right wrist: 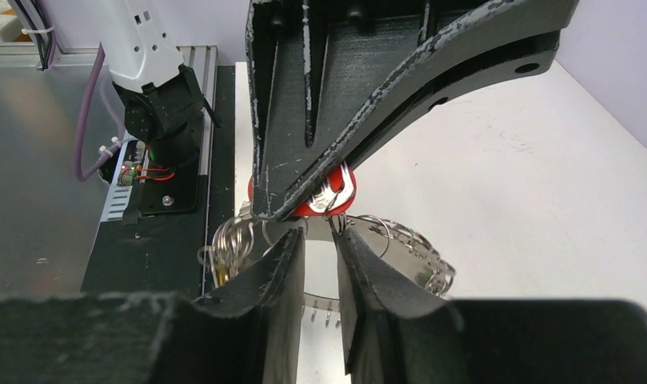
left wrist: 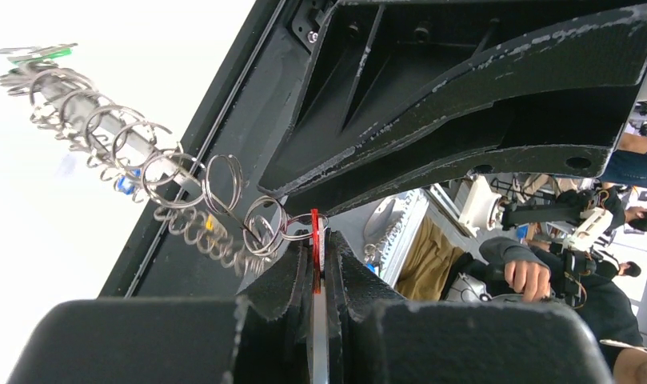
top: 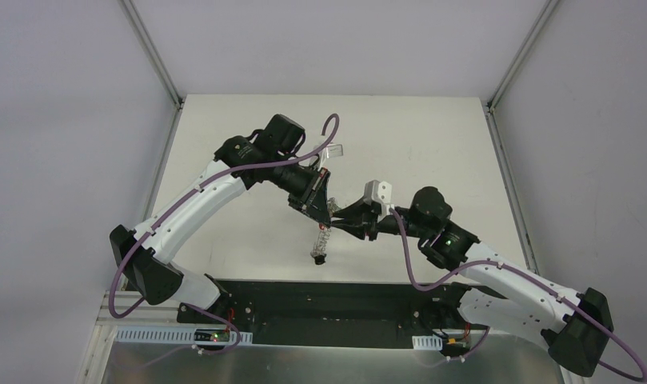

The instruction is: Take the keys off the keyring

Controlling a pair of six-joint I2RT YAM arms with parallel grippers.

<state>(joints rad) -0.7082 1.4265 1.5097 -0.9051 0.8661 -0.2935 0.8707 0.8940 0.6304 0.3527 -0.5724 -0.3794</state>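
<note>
My left gripper is shut on a silver key with a red tag, held above the table. The key hangs on a small loop of the keyring, a long coil of silvery wire that trails away from the jaws. A green-tagged key sits at its far end, and blue and yellow tags show along it. In the top view the coil dangles below both grippers. My right gripper is narrowly open just under the red tag, its fingertip beside a wire loop.
The left gripper's black fingers fill the upper part of the right wrist view, very close to my right fingers. The black base plate and the arm bases lie at the near edge of the white table. Grey walls enclose the table.
</note>
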